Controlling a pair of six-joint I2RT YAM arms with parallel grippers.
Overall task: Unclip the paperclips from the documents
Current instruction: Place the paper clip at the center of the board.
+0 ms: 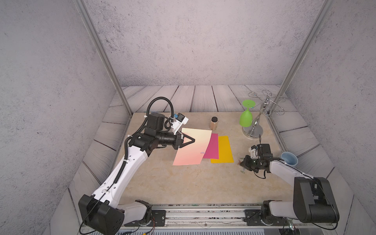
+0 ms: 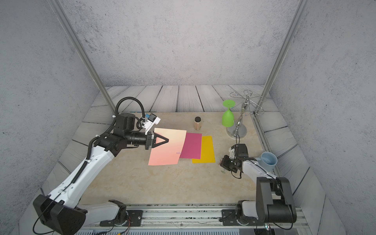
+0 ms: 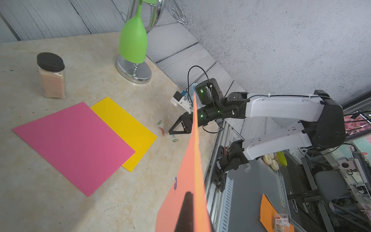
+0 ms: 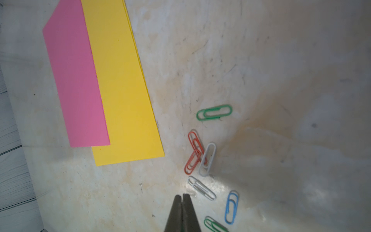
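My left gripper is shut on the salmon pink document, holding the whole sheet up off the table. A blue paperclip sits on that sheet's right edge. The magenta document and yellow document lie flat, overlapping. My right gripper is shut on nothing, low over the table beside several loose paperclips: green, red, silver, blue.
A black-lidded jar stands behind the sheets. At the back right, a chrome rack holds an upside-down green glass. A blue cup lies by the right arm, near the table's right edge.
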